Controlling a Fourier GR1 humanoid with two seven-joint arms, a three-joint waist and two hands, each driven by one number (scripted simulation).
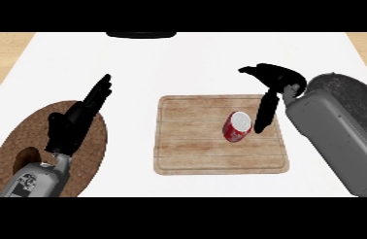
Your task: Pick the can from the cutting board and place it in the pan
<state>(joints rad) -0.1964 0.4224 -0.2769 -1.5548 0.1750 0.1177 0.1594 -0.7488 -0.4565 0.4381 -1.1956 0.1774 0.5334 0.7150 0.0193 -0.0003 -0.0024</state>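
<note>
The can (238,127) stands upright on the cutting board (193,150), right of the board's centre, which puts it on the side nearest the right hand (276,85). The pan (337,87) lies at the right edge of the counter, largely hidden under the right forearm, so you should expect a short carry to the right once the can is lifted. Note that the right hand is spread wide, its fingers reaching left toward the top of the view and its thumb (264,117) pointing down just beside the can's right flank. It holds nothing, and you cannot confirm contact with the can from this view. The left hand (75,120) rests with straight fingers above the round brown mat (36,131), well apart from the board.
</note>
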